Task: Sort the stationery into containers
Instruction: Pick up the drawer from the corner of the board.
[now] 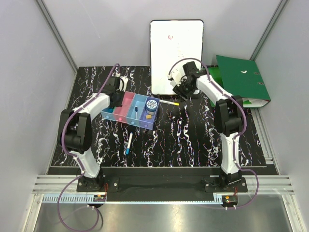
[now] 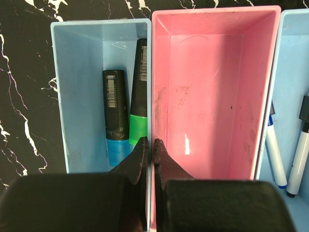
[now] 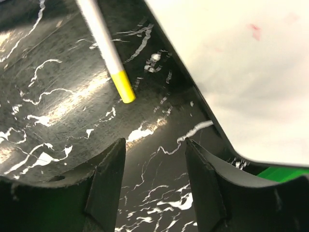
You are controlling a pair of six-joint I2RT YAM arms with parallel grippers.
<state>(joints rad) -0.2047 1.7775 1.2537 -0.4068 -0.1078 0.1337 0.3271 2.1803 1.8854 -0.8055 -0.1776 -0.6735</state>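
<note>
**Top view:** the bins point(image 1: 130, 112) sit mid-worktop point(image 1: 193, 145). A yellow-tipped pen point(image 1: 169, 103) lies just right of the bins and a blue-tipped pen point(image 1: 129, 143) just in front of them — both unsorted.

**Left wrist view:** the left claw point(image 2: 150, 141) is clenched on the wall between the bins' end blue compartment and the pink one, apparently steadying them. A green marker point(image 2: 138, 96) lies in the blue compartment.

**Right wrist view:** the right claw point(image 3: 155, 145) hangs released and empty, the yellow-tipped pen just ahead. The best approach is to set the fingers square across the pen's shaft, clear of the whiteboard point(image 3: 251, 72), before closing.
</note>
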